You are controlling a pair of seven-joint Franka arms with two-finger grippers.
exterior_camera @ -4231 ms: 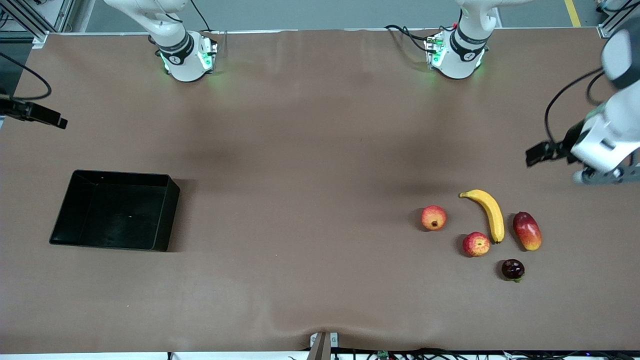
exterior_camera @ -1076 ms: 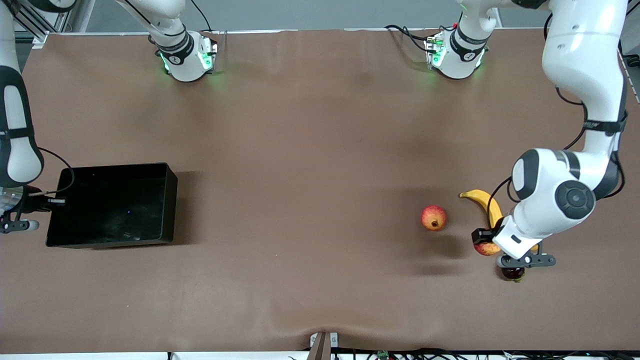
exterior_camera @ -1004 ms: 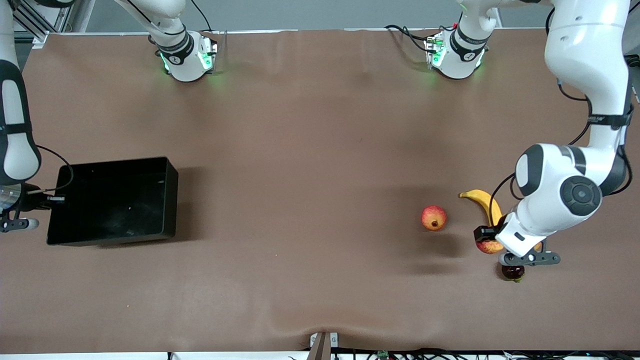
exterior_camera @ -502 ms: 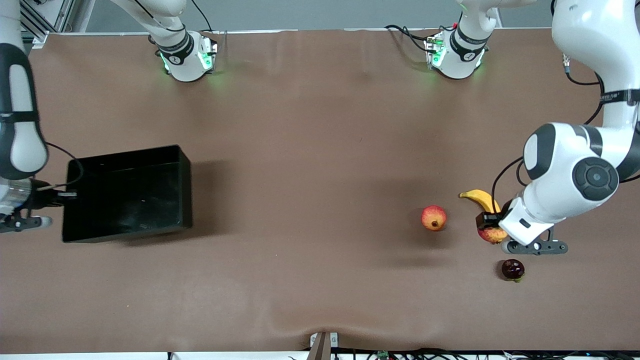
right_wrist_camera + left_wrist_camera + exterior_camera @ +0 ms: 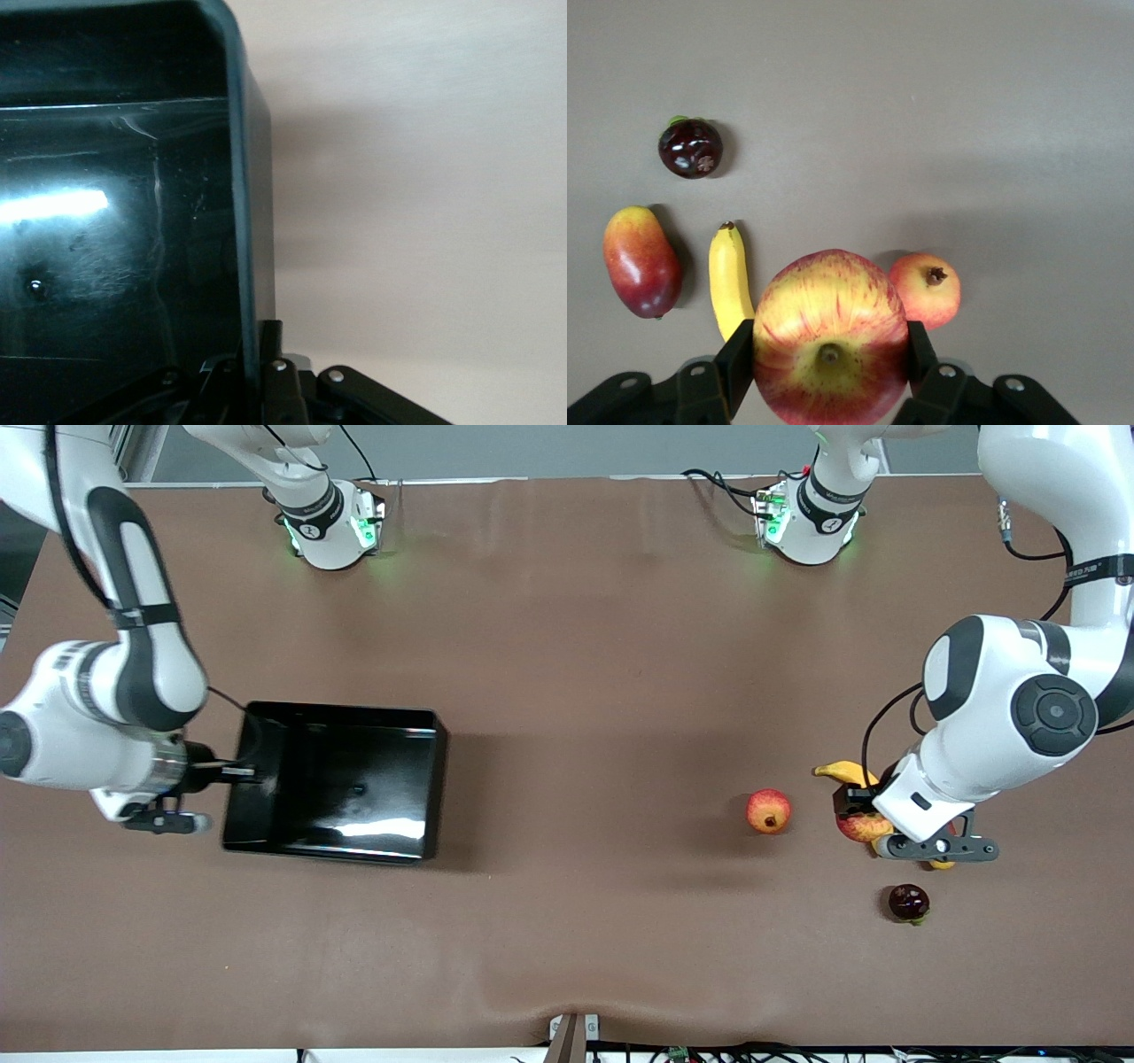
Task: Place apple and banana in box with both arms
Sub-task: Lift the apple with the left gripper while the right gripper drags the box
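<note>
My left gripper [image 5: 860, 816] is shut on the apple [image 5: 859, 830], red with yellow streaks, and holds it in the air over the banana [image 5: 836, 770]. In the left wrist view the apple [image 5: 829, 341] sits between the fingers [image 5: 735, 359], and the yellow banana [image 5: 729, 279] lies on the table below it. My right gripper [image 5: 232, 772] is shut on the end wall of the black box [image 5: 344, 709], the end toward the right arm's end of the table. The right wrist view shows that wall [image 5: 254, 221] running between the fingers [image 5: 273, 341]. The box is empty.
A red-orange fruit with a dark crown nub [image 5: 768, 811] lies beside the banana, toward the box. A dark purple fruit [image 5: 909, 902] lies nearer the front camera. A mango [image 5: 640, 261] lies beside the banana; the left arm hides it in the front view.
My right gripper took hold of the box wall and has moved the box toward the table's middle. My left gripper closed on the apple and has raised it off the table.
</note>
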